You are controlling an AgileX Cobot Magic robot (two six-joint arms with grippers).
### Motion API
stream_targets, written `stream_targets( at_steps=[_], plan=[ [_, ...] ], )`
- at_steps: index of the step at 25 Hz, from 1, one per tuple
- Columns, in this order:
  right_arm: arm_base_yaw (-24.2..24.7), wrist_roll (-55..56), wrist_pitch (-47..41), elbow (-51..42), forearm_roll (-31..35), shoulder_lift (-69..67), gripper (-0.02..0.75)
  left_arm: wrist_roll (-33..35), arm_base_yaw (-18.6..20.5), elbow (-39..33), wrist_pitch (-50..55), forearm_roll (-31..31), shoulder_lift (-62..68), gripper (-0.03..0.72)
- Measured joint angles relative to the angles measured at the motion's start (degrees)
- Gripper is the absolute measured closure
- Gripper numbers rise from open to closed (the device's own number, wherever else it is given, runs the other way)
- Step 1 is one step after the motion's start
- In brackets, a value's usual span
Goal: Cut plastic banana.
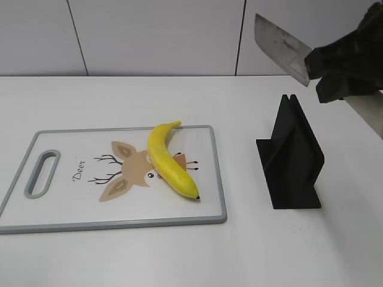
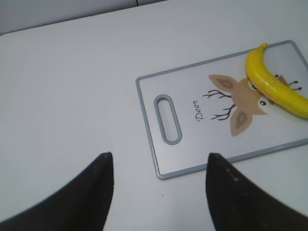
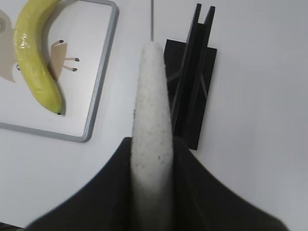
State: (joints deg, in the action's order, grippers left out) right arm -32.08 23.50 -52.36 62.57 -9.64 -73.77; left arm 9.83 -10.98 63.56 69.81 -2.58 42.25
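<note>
Gripping the knife aloft, the right hand shows outside; left hand gapes wide.

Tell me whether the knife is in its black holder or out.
Out. The right pincer is shut on the knife, holding it in the air above the black holder, whose slot stands empty. The plastic banana is uncut.

Right gripper at upper right of the exterior frame, raised above the table, fingers clamped on a knife handle, left gripper at lower edge of its wrist view, fingers spread apart
</note>
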Motion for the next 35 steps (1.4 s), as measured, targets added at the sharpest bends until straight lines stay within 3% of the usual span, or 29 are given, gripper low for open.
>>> stream_targets(
  at_steps=[3, 10, 16, 35],
  plan=[
    [0.0, 3.3, 0.4, -1.9, -1.3, 0.2, 0.558, -2.1, 0.0, -3.6, 0.0, 0.0, -5.2, 0.115],
    [0.0, 6.9, 2.7, -6.7, -2.6, 0.4, 0.558, -3.2, 0.0, -20.6, -1.3, 0.0, -21.9, 0.117],
    [0.0, 8.9, 5.0, -7.9, -3.6, 0.4, 0.558, -3.3, 0.0, -30.9, -1.4, 0.0, -36.4, 0.117],
    [0.0, 15.7, 6.3, -11.5, -7.3, 0.5, 0.559, -3.3, 0.0, -34.4, -9.5, 0.3, -40.4, 0.15]
  ],
)
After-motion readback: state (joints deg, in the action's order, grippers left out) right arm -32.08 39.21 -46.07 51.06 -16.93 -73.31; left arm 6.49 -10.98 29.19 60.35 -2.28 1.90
